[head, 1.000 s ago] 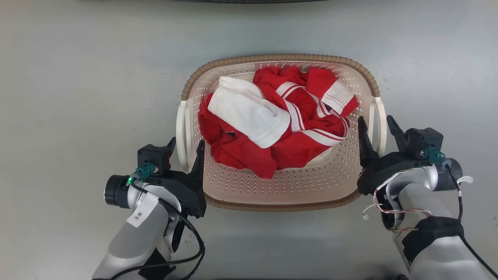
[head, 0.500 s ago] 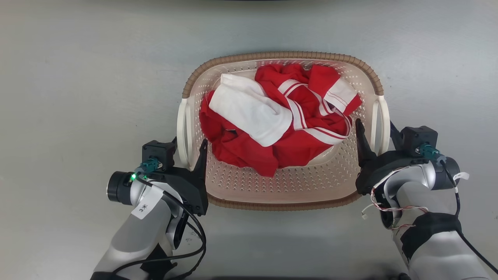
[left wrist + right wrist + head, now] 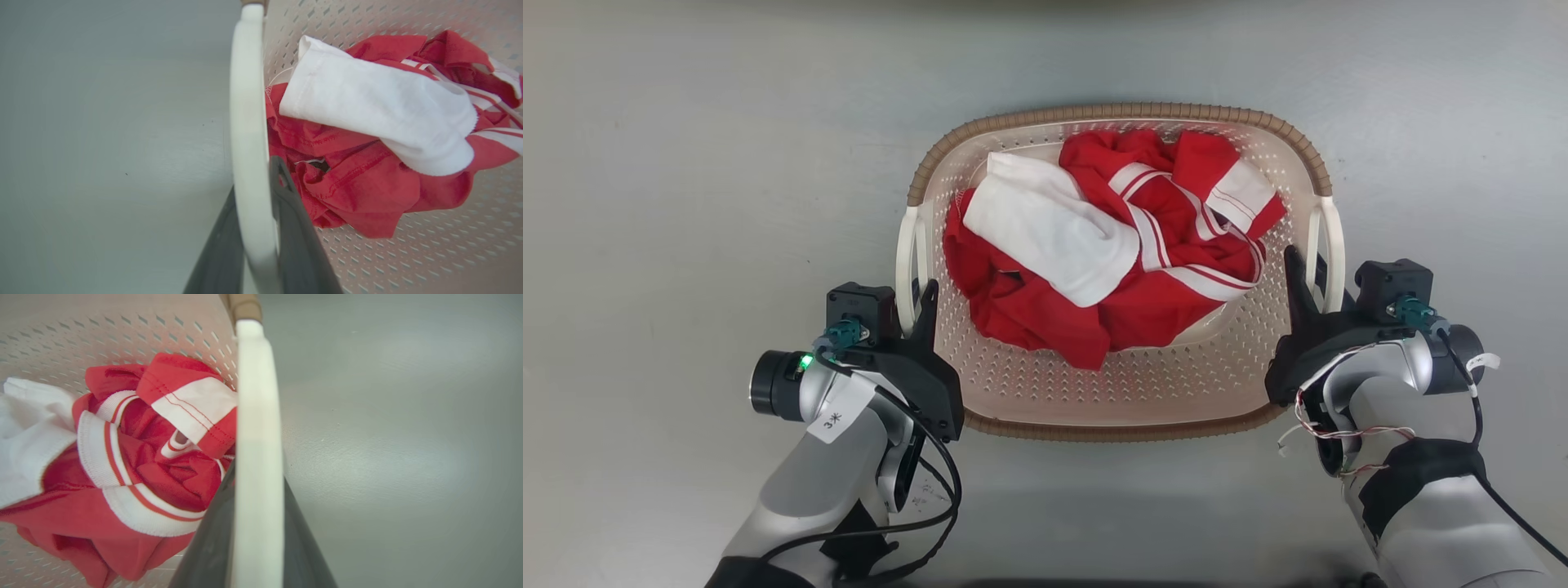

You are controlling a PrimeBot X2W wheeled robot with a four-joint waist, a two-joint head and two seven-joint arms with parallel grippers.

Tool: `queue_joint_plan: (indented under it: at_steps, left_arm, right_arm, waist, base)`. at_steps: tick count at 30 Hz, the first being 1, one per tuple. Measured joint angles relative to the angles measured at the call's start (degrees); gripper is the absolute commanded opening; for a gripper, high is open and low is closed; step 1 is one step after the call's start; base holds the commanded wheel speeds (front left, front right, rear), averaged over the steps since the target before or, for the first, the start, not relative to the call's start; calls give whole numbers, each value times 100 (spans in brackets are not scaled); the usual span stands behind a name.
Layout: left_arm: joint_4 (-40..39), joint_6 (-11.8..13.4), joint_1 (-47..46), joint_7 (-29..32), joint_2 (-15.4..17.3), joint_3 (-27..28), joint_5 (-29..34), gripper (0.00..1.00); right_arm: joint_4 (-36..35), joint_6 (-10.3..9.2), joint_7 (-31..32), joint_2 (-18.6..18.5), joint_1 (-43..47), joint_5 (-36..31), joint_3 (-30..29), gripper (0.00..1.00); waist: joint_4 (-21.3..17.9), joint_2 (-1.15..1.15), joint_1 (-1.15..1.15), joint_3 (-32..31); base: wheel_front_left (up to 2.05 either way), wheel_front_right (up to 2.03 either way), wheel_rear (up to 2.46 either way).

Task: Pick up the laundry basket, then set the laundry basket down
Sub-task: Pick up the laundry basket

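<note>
While the laundry basket (image 3: 1111, 392) appears in the middle of a plain grey surface (image 3: 686, 204), an arm grips it from each side. The left end effector (image 3: 912, 296) is pressed together on the white left handle (image 3: 904, 253) near that handle's near end, with one dark finger (image 3: 294, 228) inside the basket wall and the other outside it. The left wrist view shows the handle bar running straight up between the two. The right end effector (image 3: 1316, 273) pinches the white right handle (image 3: 1333, 237) in the same way, one finger (image 3: 212, 547) inside the basket and one outside, the bar filling the gap between them. Inside the basket lies a crumpled red garment (image 3: 1143, 302) with white striped trim, and a white cloth (image 3: 1049, 233) is draped over its left part. Whether the basket's base touches the surface or hangs just clear of it cannot be told.
</note>
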Motion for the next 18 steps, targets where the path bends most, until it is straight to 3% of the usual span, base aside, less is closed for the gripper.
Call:
queue_joint_plan:
  at_steps: [18]
  left_arm:
    - [499, 3, 24, -1, -20, -246, -309, 0]
  right_arm:
    - [265, -169, 4, 7, 137, 598, 740, 0]
  waist:
    - [49, 0, 0, -610]
  base:
    - [0, 0, 0]
